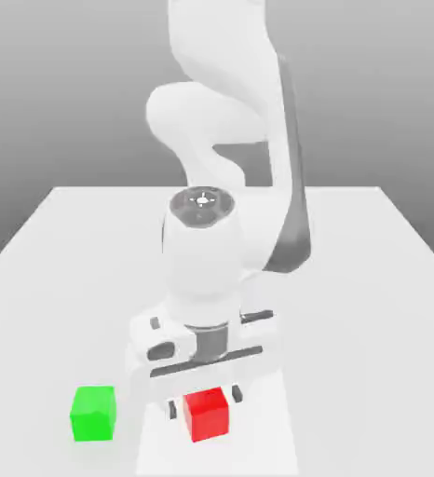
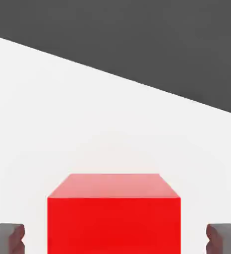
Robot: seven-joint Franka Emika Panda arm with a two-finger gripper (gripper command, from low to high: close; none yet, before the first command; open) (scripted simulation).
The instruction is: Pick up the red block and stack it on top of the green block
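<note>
Open gripper [image 1: 205, 402] straddles the red block [image 1: 207, 415]

The red block sits on the pale table [image 1: 34, 326], within a brighter white patch [image 1: 263, 447] that spreads around it on the tabletop. The gripper is directly over the red block, with its two fingers wide apart, one on either side. In the hand view, bare space shows between the red block and each of the fingers [image 2: 16, 239], so neither is touching it and nothing is clamped. The red block lies roughly midway between them, its long front edge running nearly straight from one finger's side toward the other's. How far down the red block's sides the fingertips reach is hard to judge from these angles.

The green block [image 1: 93, 414] stands to the exterior view's left of the red block, well apart from it and outside the white patch. It is upright on the table, its top bare, and it lies beyond the finger on that side of the red block. The red block is turned slightly, so two of its upright faces and its top show in the exterior view; it is on the table, not on the green block.

The arm [image 1: 202, 252] rises behind and above the red block, bending at its upper joints, with its last section pointing down toward the red block. In the hand view, a dark grey area [image 2: 137, 44] lies past the red block, its straight border running aslant to the red block's edges, with a white surface between the two.
</note>
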